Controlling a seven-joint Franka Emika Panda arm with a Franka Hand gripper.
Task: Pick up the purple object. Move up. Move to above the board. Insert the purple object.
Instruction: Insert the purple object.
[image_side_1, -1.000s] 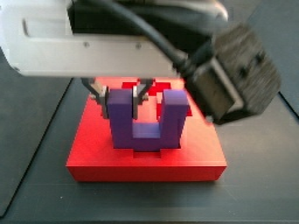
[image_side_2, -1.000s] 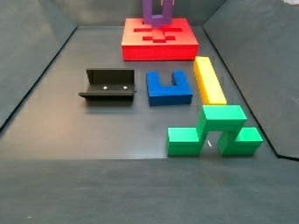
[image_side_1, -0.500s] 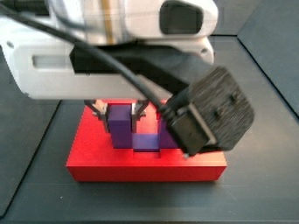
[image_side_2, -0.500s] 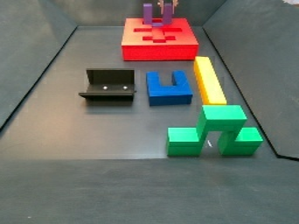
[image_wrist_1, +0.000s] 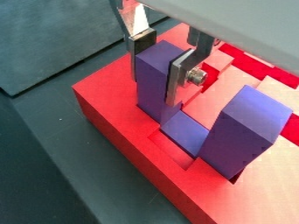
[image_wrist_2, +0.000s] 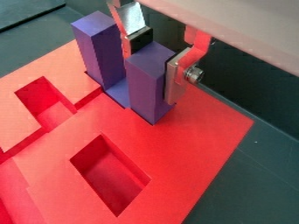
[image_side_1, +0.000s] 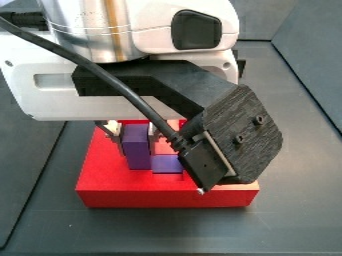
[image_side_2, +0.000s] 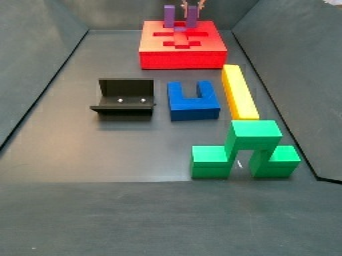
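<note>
So we're basically at the tail end of this one. The purple object (image_wrist_1: 198, 122) is already down in the board (image_wrist_1: 128, 162): in both wrist views its base bar sits sunk in a recessed slot with the two prongs sticking straight up, and it looks seated pretty much flush, though I can't see the bottom of the slot, so I'm not swearing it's fully home. The gripper (image_wrist_1: 167, 59) is right over the board, its silver fingers (image_wrist_2: 177, 77) narrowed onto one prong, pads pressed against either side of it, so it's holding the piece rather than hanging free. In a side view the arm body blocks most of the action and you only catch a bit of purple above the red slab (image_side_1: 120, 185). The far side view shows the board at the back of the bench (image_side_2: 80, 130) with the purple prongs (image_side_2: 179, 13) poking up near the frame edge. Everything else sits well away from it: the fixture (image_side_2: 122, 98), the blue block (image_side_2: 194, 100), the yellow bar (image_side_2: 238, 90) and the green block (image_side_2: 242, 150). My read is that pick, lift and move are done and the insert is nearly there, with only letting go and backing straight up left.
</note>
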